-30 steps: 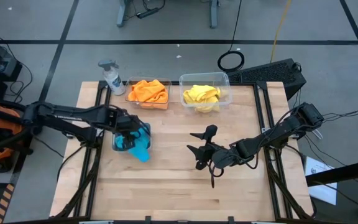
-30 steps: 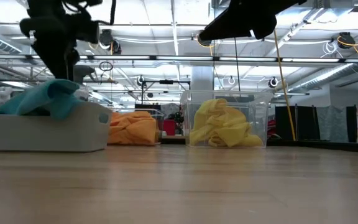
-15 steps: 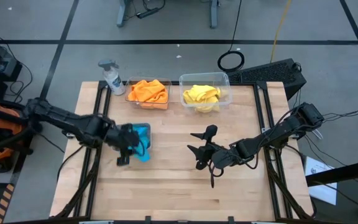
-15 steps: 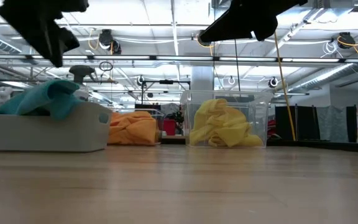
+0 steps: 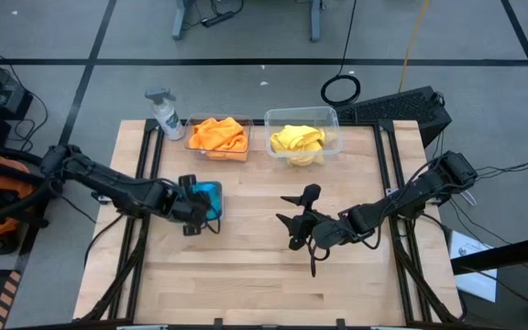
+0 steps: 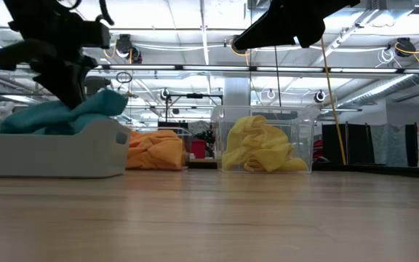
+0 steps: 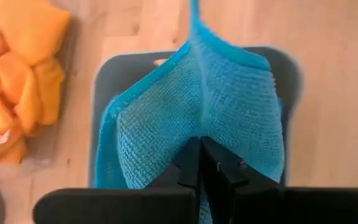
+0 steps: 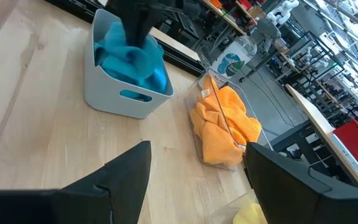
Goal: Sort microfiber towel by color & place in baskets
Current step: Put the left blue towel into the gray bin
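Observation:
A blue microfiber towel (image 7: 166, 118) lies heaped in a pale basket (image 5: 211, 203) on the table's left half, with one end sticking up over the rim (image 6: 111, 102). My left gripper (image 7: 201, 163) stands over the basket's near side, shut on the towel. Two more baskets stand at the far edge, one with orange towels (image 5: 218, 136) and one with yellow towels (image 5: 298, 140). My right gripper (image 5: 293, 223) hovers open over the middle of the table, holding nothing. My left gripper pinches a raised fold of the blue towel (image 7: 199, 127) between its two fingers, coming from above and pointing down. The cloth is gathered into a ridge that runs away from the fingers. The rest of the towel lies spread in the basket (image 7: 101, 74).
A white spray bottle (image 5: 163, 112) stands at the far left corner beside the orange basket. Bare wood lies along the near half of the table (image 5: 264, 284). The right arm (image 5: 401, 202) reaches in from the right edge.
My left gripper went up and toward the near edge, then came down on the blue towel at the basket's near side and took hold of it. The towel's end that drooped over the basket's wall now stands up above the rim.

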